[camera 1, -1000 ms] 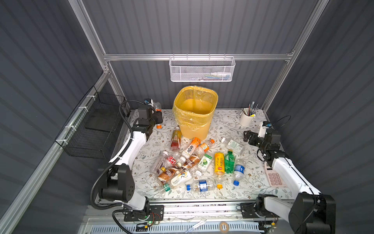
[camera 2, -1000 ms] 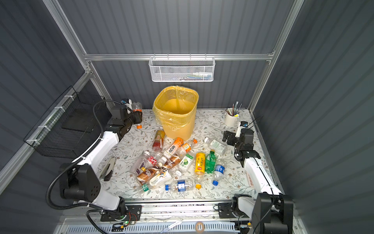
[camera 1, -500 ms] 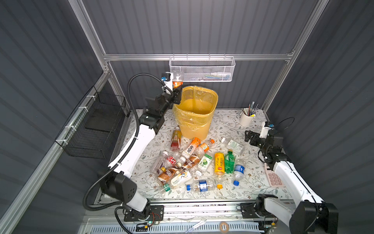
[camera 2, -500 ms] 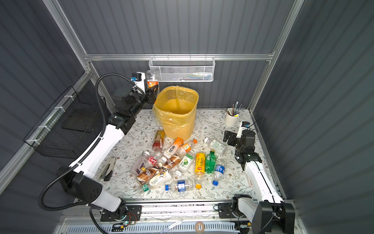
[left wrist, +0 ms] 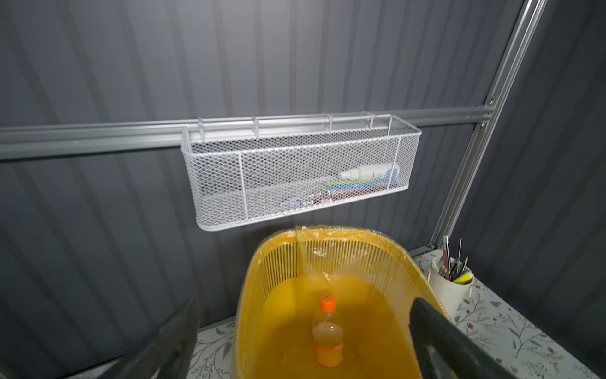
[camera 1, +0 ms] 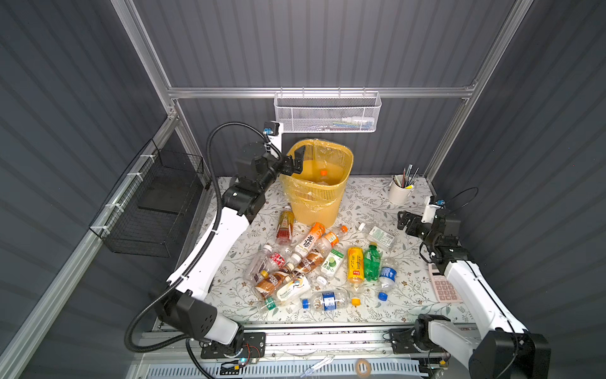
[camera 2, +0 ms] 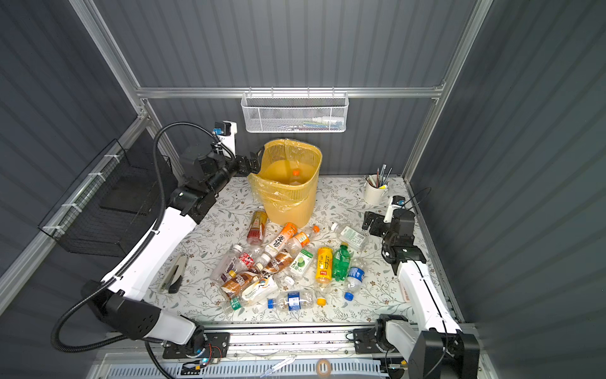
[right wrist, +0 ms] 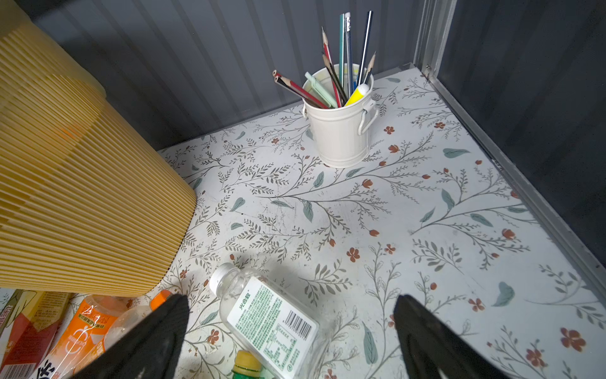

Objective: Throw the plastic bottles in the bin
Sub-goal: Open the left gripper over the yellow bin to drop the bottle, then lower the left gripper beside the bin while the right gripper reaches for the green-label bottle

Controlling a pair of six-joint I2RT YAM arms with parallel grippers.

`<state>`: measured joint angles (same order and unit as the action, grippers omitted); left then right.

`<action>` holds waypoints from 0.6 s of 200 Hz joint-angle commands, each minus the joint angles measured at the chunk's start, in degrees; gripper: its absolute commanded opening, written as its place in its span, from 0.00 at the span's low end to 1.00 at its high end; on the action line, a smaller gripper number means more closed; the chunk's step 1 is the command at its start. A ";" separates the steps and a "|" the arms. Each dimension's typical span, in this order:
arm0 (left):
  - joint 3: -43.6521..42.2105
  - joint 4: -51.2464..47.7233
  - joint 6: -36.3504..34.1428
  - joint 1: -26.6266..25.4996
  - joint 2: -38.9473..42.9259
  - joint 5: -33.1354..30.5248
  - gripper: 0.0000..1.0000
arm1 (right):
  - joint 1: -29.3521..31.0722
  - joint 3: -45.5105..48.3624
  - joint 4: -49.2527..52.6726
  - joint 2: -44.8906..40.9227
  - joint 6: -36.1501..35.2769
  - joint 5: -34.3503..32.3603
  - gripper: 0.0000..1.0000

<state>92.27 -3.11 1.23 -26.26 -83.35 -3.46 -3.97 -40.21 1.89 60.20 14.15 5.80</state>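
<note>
Just above the centre of both top views, the yellow lattice bin [camera 1: 316, 203] stands on the floral tabletop [camera 1: 367, 197], its clear liner folded down over the rim. An orange-capped bottle [camera 1: 323, 175] with an orange label sits low inside the bin, cap upward. The left wrist view looks down on that same bottle between the two dark fingers [left wrist: 436, 331]. The left gripper [camera 1: 296, 161] hangs at the bin's left rim, level with its top edge. Its jaws are spread wide and nothing is between them. At the right middle of the frame the right gripper [camera 1: 402, 220] is low over the table, jaws likewise fully apart and empty. A clear bottle [right wrist: 269, 315] with a white cap and a green-printed white label lies on its side just in front of it, apart from both fingers. The other plastic bottles [camera 1: 308, 259] lie in a loose heap on the tabletop at lower centre, below the bin in the frame, some touching or overlapping. A white pail of pencils [camera 1: 400, 193] stands to the right of the bin near the back wall. A white mesh basket [camera 1: 328, 115] hangs on the rail above the bin.
</note>
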 commanded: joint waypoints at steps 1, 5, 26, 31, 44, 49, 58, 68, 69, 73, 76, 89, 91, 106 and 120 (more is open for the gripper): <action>-5.43 3.21 0.53 0.07 2.55 -2.28 1.00 | 0.52 -1.89 1.51 0.24 0.03 0.06 0.99; -6.41 3.52 0.45 0.07 3.31 -2.71 1.00 | 0.54 -2.04 1.68 0.33 -0.13 0.10 0.99; -10.78 4.18 0.17 0.07 6.21 -5.38 1.00 | 1.13 -2.54 2.77 1.37 -0.87 0.11 0.99; -13.38 4.10 0.25 0.09 6.69 -6.08 1.00 | 1.35 -2.74 3.04 1.76 -1.11 0.17 0.99; -15.89 3.42 0.63 0.07 7.83 -7.17 1.00 | 2.38 -3.52 3.87 2.92 -2.15 0.26 0.99; -16.57 3.09 0.81 0.07 8.23 -7.40 1.00 | 2.89 -4.01 4.41 3.45 -2.75 0.25 0.99; -17.90 2.26 1.19 0.07 8.74 -7.82 1.00 | 3.89 -5.17 5.58 5.53 -4.03 0.09 0.99; -19.33 1.45 1.80 0.07 9.41 -8.79 1.00 | 5.09 -6.76 7.25 7.44 -5.75 -0.27 0.99; -19.54 1.36 1.86 0.07 9.46 -8.90 1.00 | 5.23 -6.92 7.51 7.63 -5.91 -0.36 0.99; -20.20 1.08 2.17 0.07 9.80 -9.32 1.00 | 5.77 -7.52 8.29 8.45 -6.70 -0.54 0.99; -20.79 0.95 2.30 0.07 10.11 -9.49 1.00 | 6.13 -8.17 8.94 8.97 -7.29 -0.68 0.99; -22.89 0.50 3.24 0.12 11.27 -11.28 1.00 | 7.54 -10.76 12.17 12.02 -9.83 -1.17 0.99; -23.42 0.48 3.49 0.08 11.45 -11.84 1.00 | 7.70 -11.19 12.68 12.52 -10.30 -1.22 0.99; -26.20 0.38 5.38 0.29 13.10 -16.18 1.00 | 8.97 -13.93 16.16 15.61 -13.23 -1.56 0.99; -28.53 -0.15 7.56 1.21 14.56 -18.75 1.00 | 9.91 -16.18 19.39 18.82 -15.63 -1.95 0.99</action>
<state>66.54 -2.52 4.56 -26.26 -72.44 -15.51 4.47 -52.69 13.28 75.22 4.78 5.13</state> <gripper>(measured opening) 0.997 0.991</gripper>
